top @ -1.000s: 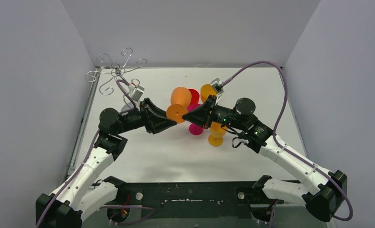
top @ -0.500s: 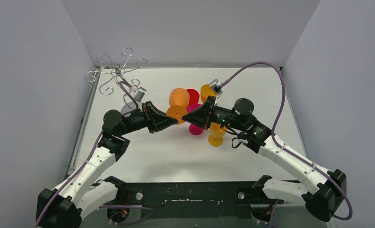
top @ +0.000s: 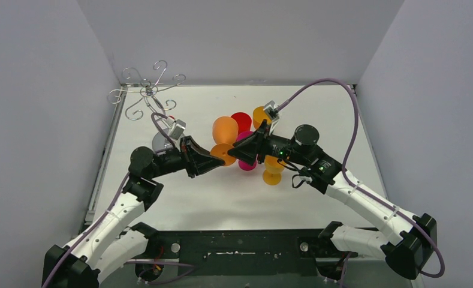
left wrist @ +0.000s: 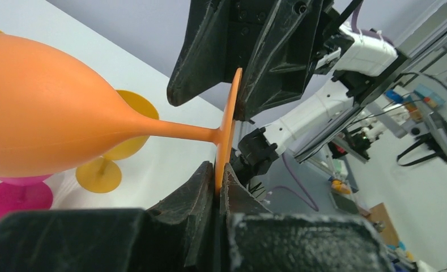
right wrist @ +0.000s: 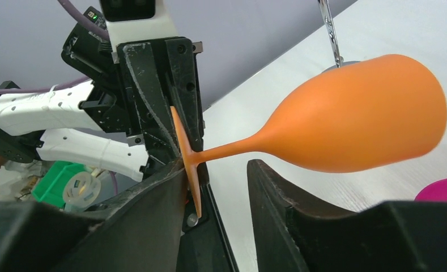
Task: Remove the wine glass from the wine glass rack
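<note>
The orange wine glass (top: 225, 129) is held level in the air over the table middle, off the wine glass rack (top: 147, 90), a silver wire stand at the far left corner. My left gripper (top: 217, 157) is shut on the rim of the glass's foot (left wrist: 229, 124), its jaws pinching the disc edge (left wrist: 218, 175). My right gripper (top: 232, 155) is open, its fingers straddling the stem and foot (right wrist: 218, 167). The foot (right wrist: 187, 153) lies against one finger and the other finger stands apart. The bowl (right wrist: 357, 119) points away from the left arm.
Several plastic glasses stand behind and under the grippers: a red one (top: 241, 120), a magenta one (top: 246, 162), a yellow-orange one (top: 273, 171) and another at the back (top: 261, 114). The rack's round base (top: 157, 141) sits just behind the left wrist. Grey walls close three sides.
The left gripper and the orange glass have shifted a little toward the near edge and down. The left arm's elbow has drawn back. The left grip on the foot is new.
</note>
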Robot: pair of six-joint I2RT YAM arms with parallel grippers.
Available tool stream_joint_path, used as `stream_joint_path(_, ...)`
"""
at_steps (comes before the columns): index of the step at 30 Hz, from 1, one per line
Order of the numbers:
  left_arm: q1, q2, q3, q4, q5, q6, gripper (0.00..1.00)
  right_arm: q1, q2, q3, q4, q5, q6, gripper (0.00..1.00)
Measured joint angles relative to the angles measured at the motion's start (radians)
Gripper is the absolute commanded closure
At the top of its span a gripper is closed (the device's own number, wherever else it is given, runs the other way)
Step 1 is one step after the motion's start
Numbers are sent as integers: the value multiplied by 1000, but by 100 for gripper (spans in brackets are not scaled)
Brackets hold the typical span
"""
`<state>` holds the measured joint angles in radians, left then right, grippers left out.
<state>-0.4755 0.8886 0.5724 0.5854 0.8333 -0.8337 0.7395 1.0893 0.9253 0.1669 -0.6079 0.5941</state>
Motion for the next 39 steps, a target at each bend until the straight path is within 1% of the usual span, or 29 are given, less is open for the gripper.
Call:
stream_joint_path(2, -2, -20, -10, -15, -2, 37, 100, 0, 0, 1, -8, 5, -7, 49)
stream_joint_path(6, -2, -66, -31, -55, -13, 111, 100, 0, -2, 21, -45, 24, -25, 44)
stream_joint_path(9, -2, -105, -68, -54, -14, 162, 100, -2, -10, 46, -76, 47, -42, 40)
stream_joint_path(11, -2, -121, -105, -13, 18, 177, 100, -6, -18, 60, -94, 67, -50, 40)
stream_joint_path(13, -3, -140, -166, 65, 67, 194, 100, -27, -27, 72, -111, 86, -53, 38)
stream_joint_path(16, -6, -170, -227, 113, 108, 223, 100, -82, -33, 77, -124, 89, -43, 38)
stream_joint_path(19, -7, -193, -250, 139, 138, 248, 100, -149, -25, 86, -144, 61, -25, 37)
stream_joint_path(23, -7, -206, -264, 202, 175, 265, 100, -245, 33, 124, -158, -71, 23, 37)
stream_joint_path(27, -7, -203, -298, 277, 210, 261, 100, -301, 101, 137, -157, -209, 76, 37)
stream_joint_path(31, -7, -166, -306, 342, 249, 244, 100, -314, 159, 140, -156, -327, 124, 38)
stream_joint_path(35, -8, -120, -306, 404, 288, 228, 100, -314, 202, 146, -146, -422, 169, 42)
stream_joint_path(39, -12, -74, -305, 446, 331, 209, 100, -311, 256, 154, -94, -492, 232, 46)
